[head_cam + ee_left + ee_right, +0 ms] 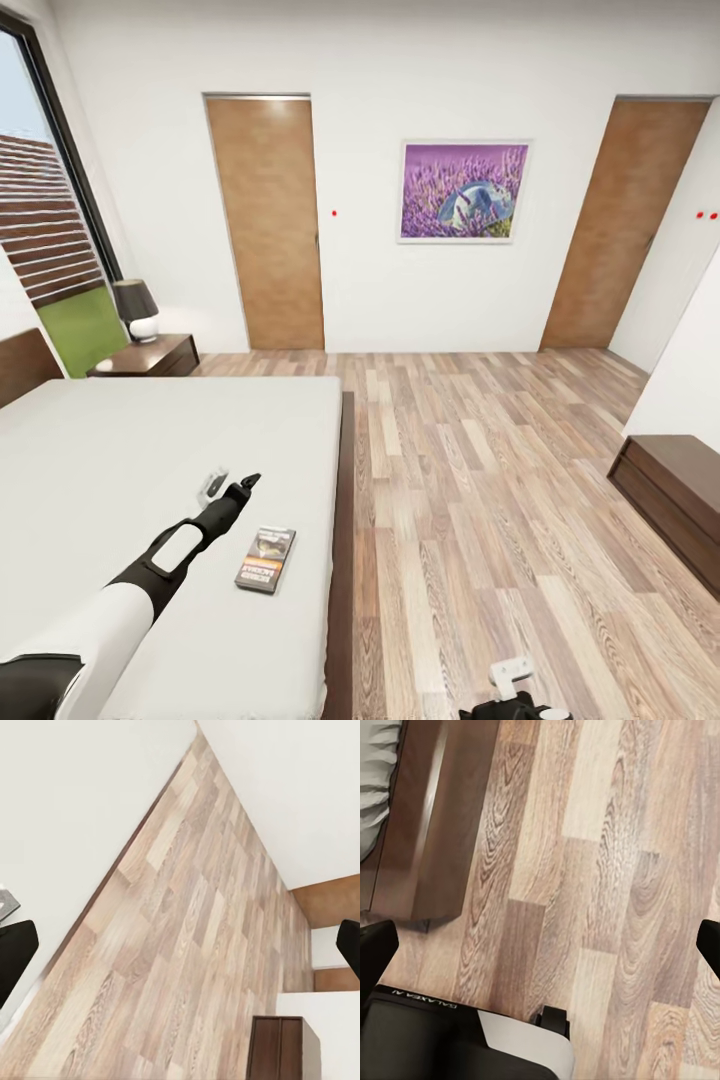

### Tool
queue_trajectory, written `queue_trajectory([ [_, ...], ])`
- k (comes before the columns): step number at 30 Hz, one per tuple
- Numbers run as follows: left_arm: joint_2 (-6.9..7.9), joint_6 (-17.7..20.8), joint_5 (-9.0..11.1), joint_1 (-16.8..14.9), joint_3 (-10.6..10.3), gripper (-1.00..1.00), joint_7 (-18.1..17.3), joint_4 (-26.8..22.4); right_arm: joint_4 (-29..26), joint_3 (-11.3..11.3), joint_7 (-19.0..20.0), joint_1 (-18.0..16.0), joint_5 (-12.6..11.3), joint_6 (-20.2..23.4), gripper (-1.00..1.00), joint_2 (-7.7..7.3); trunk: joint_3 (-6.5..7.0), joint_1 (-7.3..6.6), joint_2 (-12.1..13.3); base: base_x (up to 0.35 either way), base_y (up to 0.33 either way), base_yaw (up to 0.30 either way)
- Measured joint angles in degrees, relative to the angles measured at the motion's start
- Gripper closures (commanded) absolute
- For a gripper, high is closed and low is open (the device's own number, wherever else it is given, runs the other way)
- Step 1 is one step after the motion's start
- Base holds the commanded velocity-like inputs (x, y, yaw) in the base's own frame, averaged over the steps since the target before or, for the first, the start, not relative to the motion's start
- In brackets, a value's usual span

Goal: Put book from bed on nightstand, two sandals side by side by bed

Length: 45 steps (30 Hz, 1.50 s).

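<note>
**Two arms out, the book lying free on the bed**

One thin book (266, 560) lay flat on the white mattress of the bed (120, 450), close to the mattress's right edge and near its foot end. We had our left arm stretched over the mattress, and the left gripper (232, 487) hung just beside the book, to its upper left, not touching it. From the left wrist camera its two dark fingertips (15, 956) stood far apart at the edges of the picture with nothing between them, so that hand was spread wide and held nothing.

Our right gripper (515, 690) sat low over the plank floor (500, 500) beside the bed frame. Its fingertips (375, 945) were likewise wide apart and empty.

Beyond the bed, a dark wooden nightstand (150, 357) stood against the far wall by the window (50, 230), carrying a small lamp (135, 308). A lavender picture (464, 190) hung between two brown doors (268, 220). A low dark cabinet (675, 495) stood at the right.
</note>
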Motion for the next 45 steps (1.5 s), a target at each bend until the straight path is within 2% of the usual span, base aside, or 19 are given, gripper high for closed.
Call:
queue_trajectory([
  [5,0.07,0.0,0.2,0.0,0.1,-1.00,0.1,0.0,0.0,0.0,0.0,0.0,0.0,0.0,-1.00,0.31,-0.47,0.00,0.0,0.000,0.000,0.000],
  [13,0.16,-0.1,1.4,0.0,2.5,-1.00,0.1,0.1,0.0,0.0,0.0,0.0,0.1,0.0,-1.00,0.49,-1.22,0.00,0.0,0.000,0.000,0.000],
  [17,0.19,-0.1,1.5,0.0,2.9,-1.00,0.1,0.0,0.0,0.0,0.0,0.0,0.1,0.0,-1.00,0.51,-1.60,0.00,0.0,0.000,0.000,0.000],
  [45,0.25,0.0,1.5,0.0,3.2,-1.00,0.1,0.0,0.0,0.0,0.0,0.0,0.1,0.0,-1.00,0.52,-4.23,0.00,0.0,0.000,0.000,0.000],
])
